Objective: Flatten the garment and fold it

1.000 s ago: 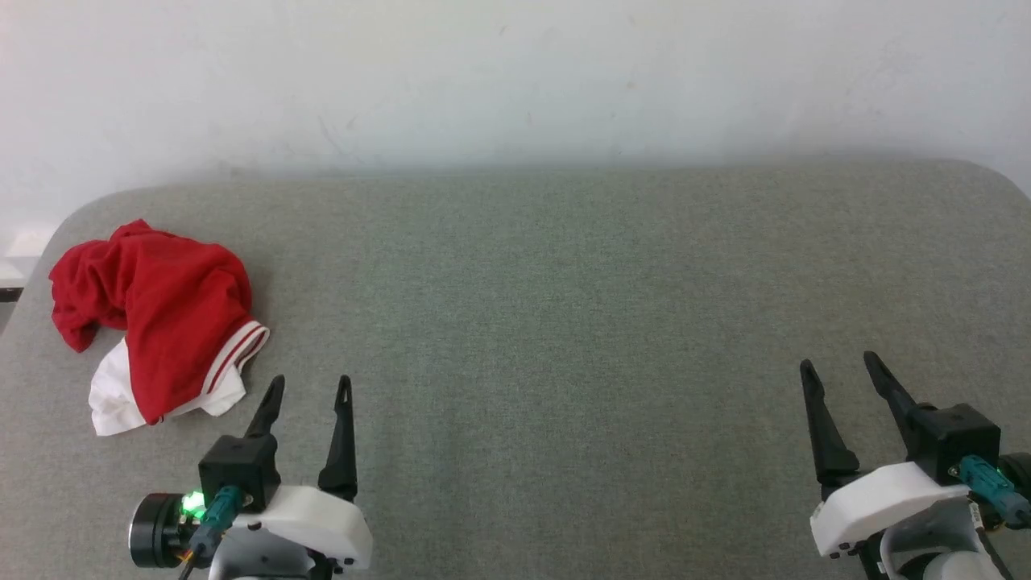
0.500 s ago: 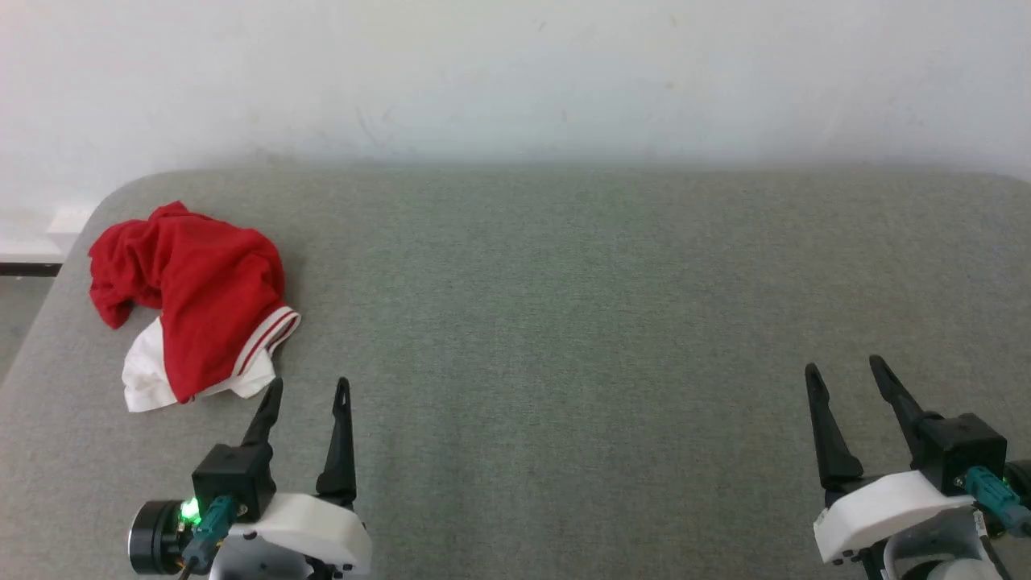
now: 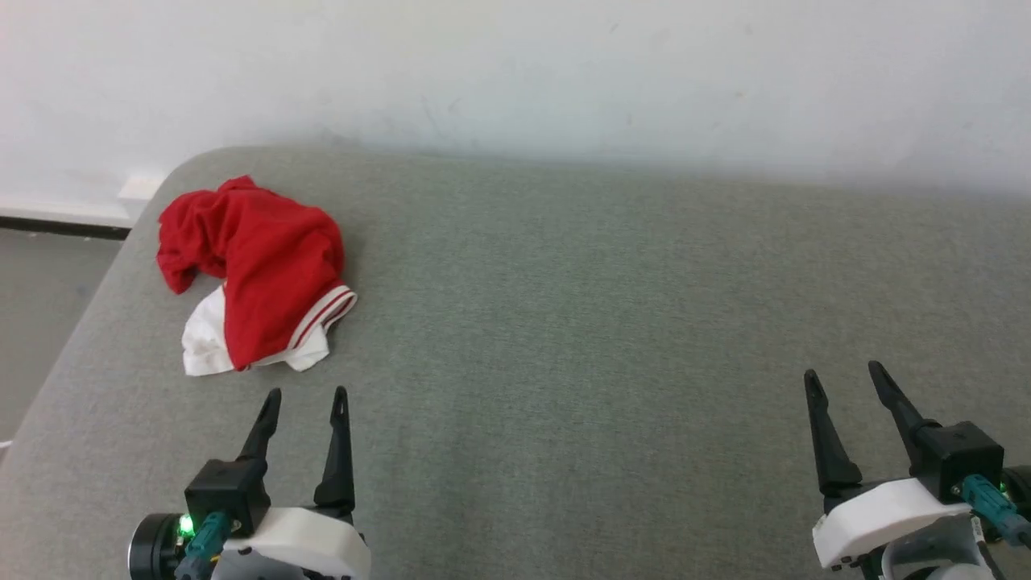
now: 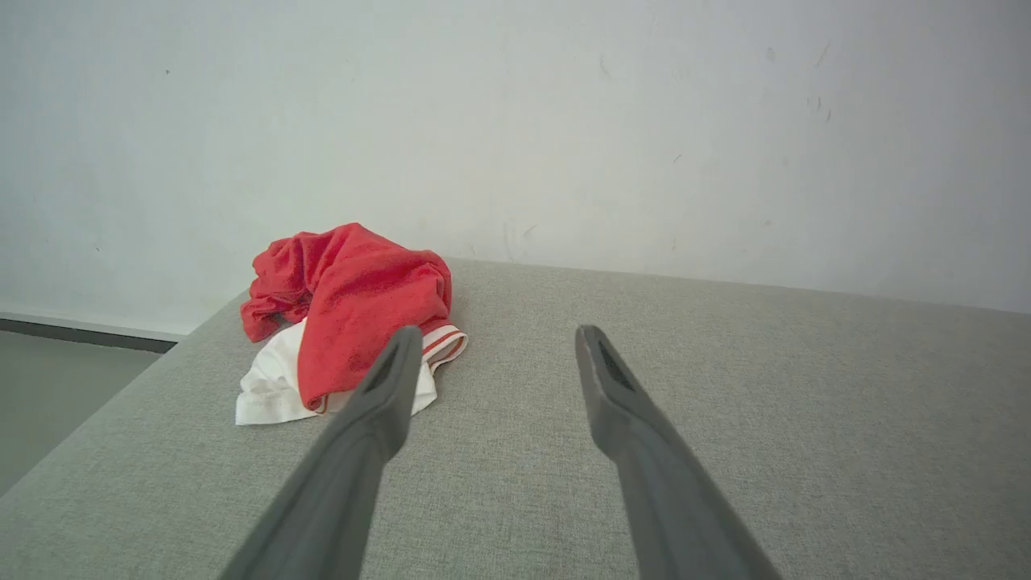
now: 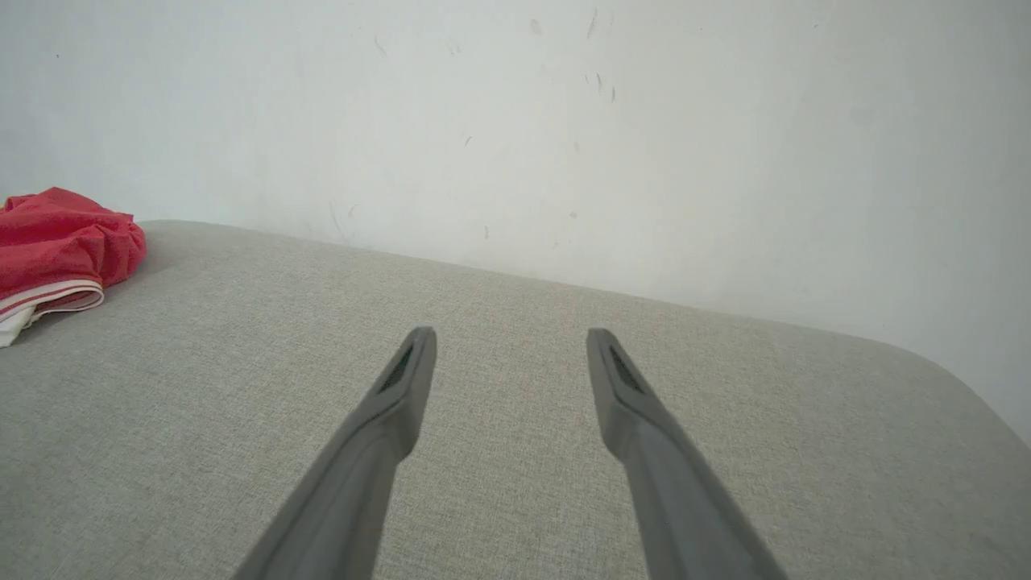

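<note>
- The garment point(image 3: 258, 274) lies crumpled near the far left corner of the grey padded surface point(image 3: 564, 338); its folds hide any print.
- Left gripper point(image 3: 307, 392): 2 fingers spread, empty, near it.
- Right gripper point(image 3: 842, 370): spread, empty, well apart.

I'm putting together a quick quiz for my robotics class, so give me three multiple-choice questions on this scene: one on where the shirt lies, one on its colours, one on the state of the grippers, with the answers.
1. Where on the grey table does the garment lie in the head view?
A. By the far left corner
B. In the middle
C. At the near right edge

2. Which colours show on the garment?
A. Blue and yellow
B. Red and white
C. All black

3. How do the left gripper and the right gripper stand?
A. Both shut on the garment
B. Left shut on cloth, right open
C. Both open, holding nothing

Answers:
1 A: it lies crumpled near the rounded far left corner.
2 B: red cloth over white, with striped trim.
3 C: each pair of fingers is spread over bare table.
</note>
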Robot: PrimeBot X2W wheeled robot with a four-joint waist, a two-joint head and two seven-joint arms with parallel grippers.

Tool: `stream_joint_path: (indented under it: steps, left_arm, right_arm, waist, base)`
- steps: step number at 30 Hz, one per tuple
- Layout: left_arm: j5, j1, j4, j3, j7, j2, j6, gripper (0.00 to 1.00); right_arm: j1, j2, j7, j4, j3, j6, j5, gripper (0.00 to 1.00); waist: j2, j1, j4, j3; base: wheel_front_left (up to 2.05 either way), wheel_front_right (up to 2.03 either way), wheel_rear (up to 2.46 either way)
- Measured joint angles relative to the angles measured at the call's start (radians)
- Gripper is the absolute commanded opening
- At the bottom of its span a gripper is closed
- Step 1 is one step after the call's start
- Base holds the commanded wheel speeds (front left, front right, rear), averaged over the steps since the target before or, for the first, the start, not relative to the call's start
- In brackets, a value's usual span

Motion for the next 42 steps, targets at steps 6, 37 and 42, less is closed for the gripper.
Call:
stream_joint_path:
  steps: [6, 37, 42]
  left_arm:
    - [-0.016, 0.009, -0.002, 0.001, -0.016, 0.0, 0.001, 1.0]
    - [-0.077, 0.056, -0.013, -0.001, -0.079, 0.0, 0.002, 1.0]
    - [-0.081, 0.071, -0.014, 0.001, -0.088, 0.0, 0.001, 1.0]
  right_arm:
    - [0.001, 0.0, -0.014, 0.007, 0.008, 0.0, -0.006, 1.0]
    - [0.009, 0.001, -0.077, 0.054, 0.045, 0.0, -0.025, 1.0]
    - [0.012, 0.001, -0.087, 0.061, 0.047, 0.0, -0.025, 1.0]
  waist:
    - [0.0, 0.0, 0.046, 0.0]
    - [0.0, 0.0, 0.292, 0.004]
    - [0.0, 0.0, 0.324, 0.003]
  base:
    - [0.0, 0.0, 0.0]
    - [0.0, 0.0, 0.0]
    - [0.0, 0.0, 0.0]
